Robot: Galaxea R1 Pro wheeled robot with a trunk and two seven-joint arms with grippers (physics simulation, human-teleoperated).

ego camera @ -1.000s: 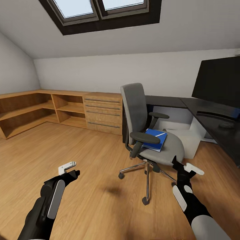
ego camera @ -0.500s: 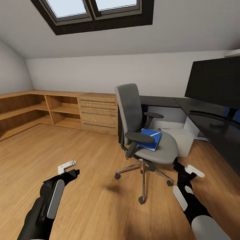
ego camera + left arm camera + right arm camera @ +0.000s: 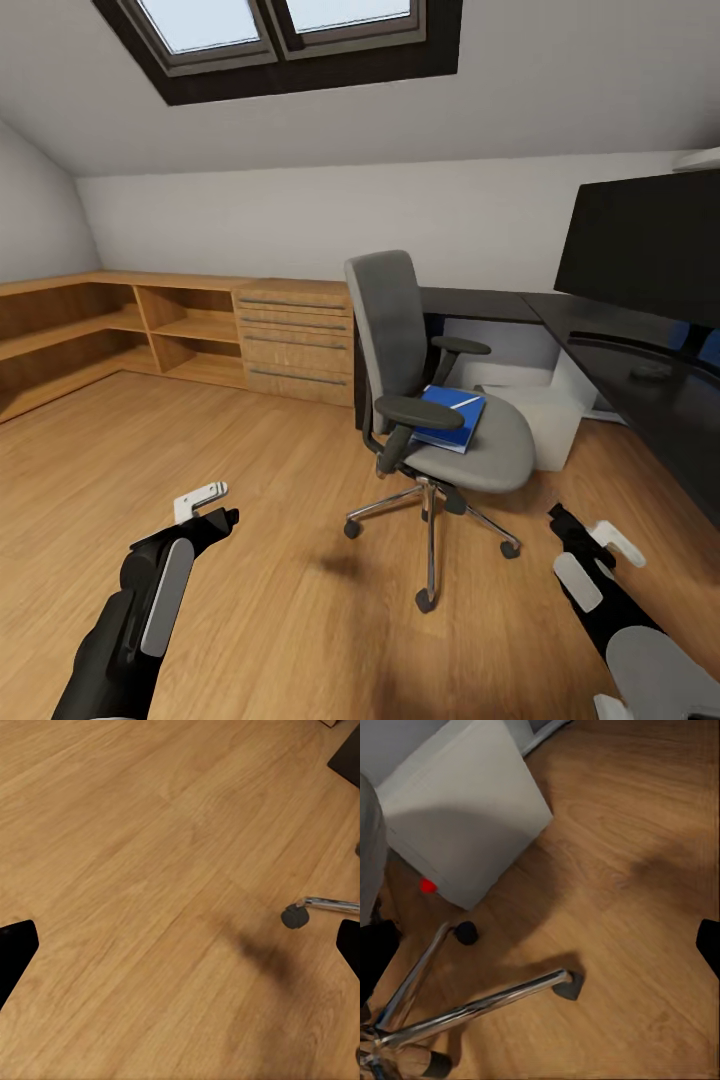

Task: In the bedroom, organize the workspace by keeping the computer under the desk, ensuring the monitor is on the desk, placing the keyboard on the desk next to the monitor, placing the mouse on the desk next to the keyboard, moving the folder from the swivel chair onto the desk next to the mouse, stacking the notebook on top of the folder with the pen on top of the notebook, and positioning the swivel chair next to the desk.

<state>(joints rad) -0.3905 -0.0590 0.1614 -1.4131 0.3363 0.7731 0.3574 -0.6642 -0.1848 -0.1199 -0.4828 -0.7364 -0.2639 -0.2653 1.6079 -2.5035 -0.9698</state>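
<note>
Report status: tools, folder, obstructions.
Left tool and right tool open, empty. Folder on swivel chair seat, pen on top. Chair armrest fronts the folder.

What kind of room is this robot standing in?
Probably an attic room used as a home office: skylights in a sloping ceiling, a grey swivel chair beside a black desk with a monitor, and low wooden shelving.

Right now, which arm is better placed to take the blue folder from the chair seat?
Probably the right: the right gripper hangs nearer the folder on the swivel chair; the left gripper is farther away.
</note>
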